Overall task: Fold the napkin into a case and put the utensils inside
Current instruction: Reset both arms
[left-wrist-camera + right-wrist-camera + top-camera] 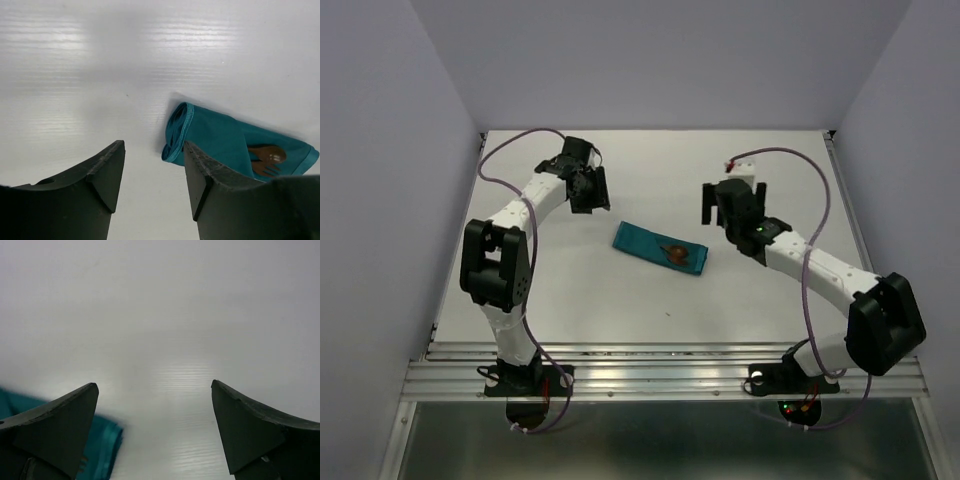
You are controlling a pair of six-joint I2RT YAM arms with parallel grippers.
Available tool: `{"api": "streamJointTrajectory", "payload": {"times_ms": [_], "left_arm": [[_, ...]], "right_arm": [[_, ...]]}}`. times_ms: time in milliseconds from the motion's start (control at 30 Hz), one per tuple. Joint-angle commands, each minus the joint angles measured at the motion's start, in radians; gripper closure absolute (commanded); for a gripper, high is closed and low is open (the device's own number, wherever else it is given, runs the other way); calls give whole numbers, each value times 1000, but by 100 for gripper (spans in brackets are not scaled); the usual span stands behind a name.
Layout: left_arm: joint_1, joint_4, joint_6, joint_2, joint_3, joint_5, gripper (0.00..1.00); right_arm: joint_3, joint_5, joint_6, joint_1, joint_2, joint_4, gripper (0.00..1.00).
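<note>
Top external, case (660, 249): flat on the table (770, 300), between both arms, touching neither.
Utensils (266, 159): showing at its end nearer the right arm.
Left gripper (153, 145): jaws apart, empty.
Right gripper (153, 384): jaws wide, empty.
Handling: probably light, limp and slippery; pinch a folded edge.

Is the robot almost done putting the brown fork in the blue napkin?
It looks about finished. Done: the napkin lies folded narrow, with the utensils tucked in one end, tips showing. In hand: nothing; the left tool and right tool are both open and off the napkin. Left: probably nothing, unless the tips should go deeper.
</note>
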Motion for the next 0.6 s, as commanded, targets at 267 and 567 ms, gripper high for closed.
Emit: {"api": "streamJointTrajectory", "payload": {"times_ms": [267,567], "left_arm": [[47,52,22,-329,-10,-103,36],[90,120,-32,-440,27,6,33]], "right_arm": [[-209,187,496,-320,-336,-82,0],[-184,199,539,-320,-310,-184,0]]}}
